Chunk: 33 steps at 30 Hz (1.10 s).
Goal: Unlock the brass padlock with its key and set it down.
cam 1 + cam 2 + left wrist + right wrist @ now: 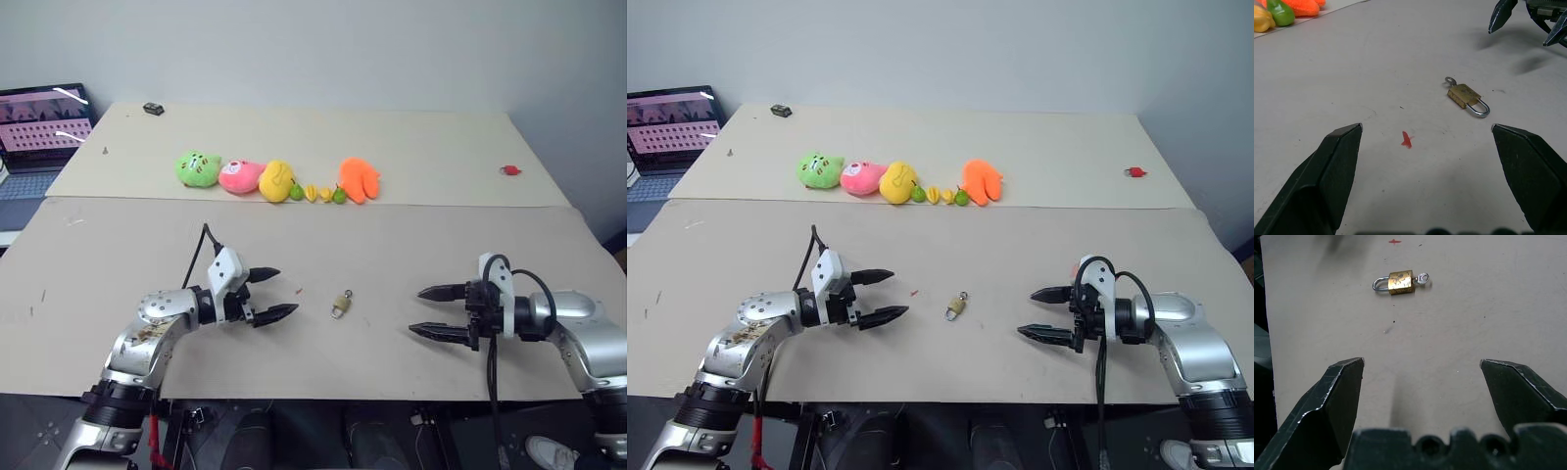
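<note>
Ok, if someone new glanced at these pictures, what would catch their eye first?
Probably the bright row of plush toys across the far table. Next, the two black tools, left and right, both open and facing each other over the near table. Between them lies a small brass padlock with its key in it, touched by neither.

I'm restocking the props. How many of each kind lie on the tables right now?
Padlock with key: 1
Plush toys: 4
Small toy fruits: 4
Small red object: 1
Small dark object: 1
Total: 11
</note>
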Each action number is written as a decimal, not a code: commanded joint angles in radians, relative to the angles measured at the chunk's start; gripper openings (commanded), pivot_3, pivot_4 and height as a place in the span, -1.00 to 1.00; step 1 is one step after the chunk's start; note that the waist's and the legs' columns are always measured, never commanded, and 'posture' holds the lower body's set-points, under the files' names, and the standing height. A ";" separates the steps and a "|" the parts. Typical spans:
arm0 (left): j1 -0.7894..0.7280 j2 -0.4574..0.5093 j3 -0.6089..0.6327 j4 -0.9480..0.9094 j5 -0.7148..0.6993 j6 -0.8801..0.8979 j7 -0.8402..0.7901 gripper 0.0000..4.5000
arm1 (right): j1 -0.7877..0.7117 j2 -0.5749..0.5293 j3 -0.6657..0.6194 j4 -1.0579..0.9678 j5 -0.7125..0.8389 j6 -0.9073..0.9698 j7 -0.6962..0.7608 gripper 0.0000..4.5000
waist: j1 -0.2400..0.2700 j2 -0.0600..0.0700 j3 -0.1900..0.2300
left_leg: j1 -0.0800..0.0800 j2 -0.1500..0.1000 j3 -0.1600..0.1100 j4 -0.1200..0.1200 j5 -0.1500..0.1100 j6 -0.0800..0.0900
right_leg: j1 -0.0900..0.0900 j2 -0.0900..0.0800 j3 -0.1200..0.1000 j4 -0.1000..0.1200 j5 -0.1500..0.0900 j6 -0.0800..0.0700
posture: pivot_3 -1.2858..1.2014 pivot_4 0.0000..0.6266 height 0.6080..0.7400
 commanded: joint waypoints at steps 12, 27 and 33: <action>-0.308 -0.342 -0.244 0.184 0.149 0.056 0.104 1.00 | 0.027 -0.006 -0.027 -0.079 0.016 -0.009 -0.019 0.99 | 0.016 0.000 0.000 | -0.004 -0.002 -0.002 0.005 -0.001 0.001 | 0.000 0.000 0.001 0.001 0.001 0.002 | 0.03 -0.52 0.65; -0.277 -0.232 -0.314 0.031 0.214 0.382 0.146 1.00 | 0.112 -0.003 -0.035 -0.143 0.036 0.005 -0.056 0.99 | 0.001 0.000 0.000 | -0.003 -0.002 -0.003 0.006 -0.001 0.001 | 0.001 0.000 0.000 0.001 0.000 0.003 | 0.03 -0.52 0.65; -0.279 -0.257 -0.316 -0.014 0.189 0.527 0.184 1.00 | 0.094 -0.001 -0.026 -0.124 0.028 -0.004 -0.062 0.99 | 0.000 0.001 -0.001 | -0.002 -0.002 -0.003 0.006 -0.001 0.001 | 0.002 0.000 0.001 0.001 0.000 0.003 | 0.03 -0.52 0.65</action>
